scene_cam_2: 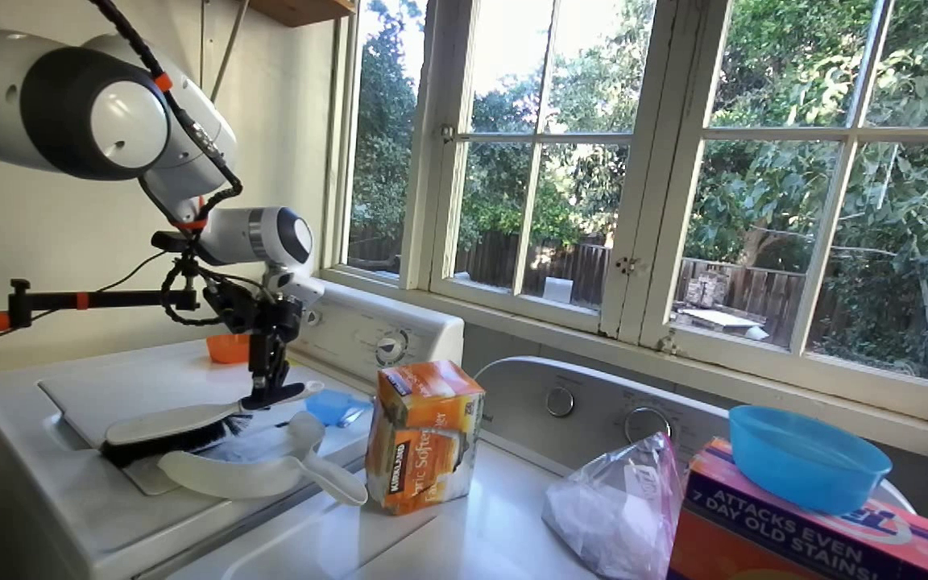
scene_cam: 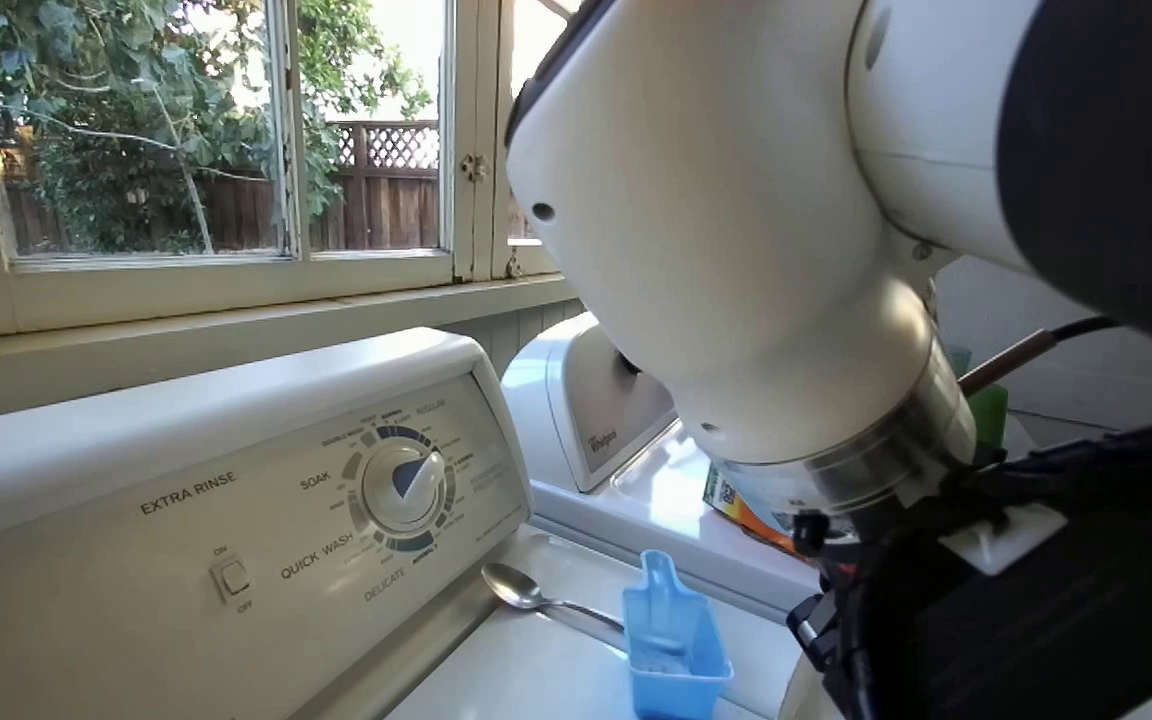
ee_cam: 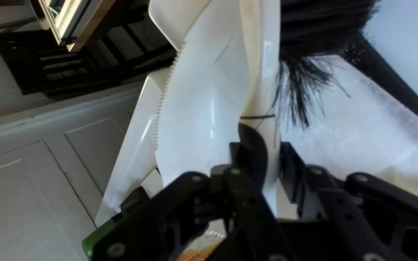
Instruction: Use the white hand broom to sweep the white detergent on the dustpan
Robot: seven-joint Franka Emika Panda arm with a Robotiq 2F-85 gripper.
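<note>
The hand broom point(scene_cam_2: 178, 421) is clamped by the gripper point(ee_cam: 259, 156). The dustpan point(scene_cam_2: 230, 477) is positioned alongside, near the white detergent point(scene_cam_2: 258, 445).

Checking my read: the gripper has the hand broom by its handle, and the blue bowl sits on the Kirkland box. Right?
Not quite: the blue bowl is not on the Kirkland box. An exterior view shows it sitting on the purple and orange box lettered ATTACKS EVEN. The rest stands: the gripper has the hand broom by its handle.
</note>
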